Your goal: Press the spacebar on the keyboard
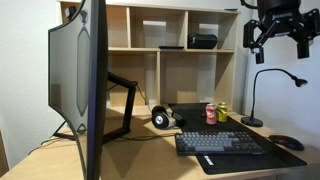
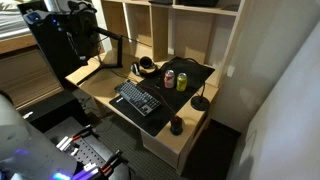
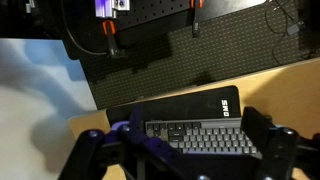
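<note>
The dark keyboard [image 1: 220, 143] lies on a black desk mat [image 1: 245, 162] at the desk's front; it also shows in the other exterior view [image 2: 138, 98]. My gripper [image 1: 279, 48] hangs high above the desk, well over the keyboard's right end, open and empty. In the wrist view the keyboard [image 3: 195, 138] lies far below between my two spread fingers [image 3: 190, 125]. A long bar, the spacebar [image 3: 220, 125], shows in the keyboard's upper row in that view. In the second exterior view the spacebar is too small to make out.
A large curved monitor [image 1: 85, 80] stands beside the keyboard. Two cans [image 1: 216, 112], headphones [image 1: 160, 118], a gooseneck lamp [image 1: 258, 100] and a mouse [image 1: 285, 143] sit around the mat. A wooden shelf unit [image 1: 170, 50] backs the desk.
</note>
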{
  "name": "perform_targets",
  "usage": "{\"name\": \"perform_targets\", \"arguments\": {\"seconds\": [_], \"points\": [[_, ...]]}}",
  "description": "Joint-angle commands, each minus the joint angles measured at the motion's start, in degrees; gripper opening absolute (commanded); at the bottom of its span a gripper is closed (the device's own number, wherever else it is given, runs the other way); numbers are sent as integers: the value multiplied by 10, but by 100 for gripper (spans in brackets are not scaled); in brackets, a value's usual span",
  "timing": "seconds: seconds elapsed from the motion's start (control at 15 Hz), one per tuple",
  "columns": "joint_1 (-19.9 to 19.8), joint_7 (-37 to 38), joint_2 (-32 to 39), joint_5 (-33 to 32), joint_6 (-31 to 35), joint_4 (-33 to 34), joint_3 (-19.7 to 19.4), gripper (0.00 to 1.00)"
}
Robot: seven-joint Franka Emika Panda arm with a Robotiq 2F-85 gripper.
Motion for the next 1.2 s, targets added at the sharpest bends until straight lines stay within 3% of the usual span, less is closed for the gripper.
{"name": "perform_targets", "arguments": {"seconds": [0.0, 0.13, 0.27, 0.47, 0.67, 0.73, 1.13], "points": [[-4, -2, 0, 2, -1, 1, 3, 100], [-6, 4, 1, 3, -13, 3, 4, 100], [-7, 25, 9, 28, -70, 14, 2, 100], [1, 28, 14, 112, -123, 19, -12, 100], [-15, 66, 13, 188, -152, 19, -11, 100], [-13, 40, 0, 158, -130, 10, 0, 100], [-18, 66, 2, 186, -148, 10, -1, 100]]}}
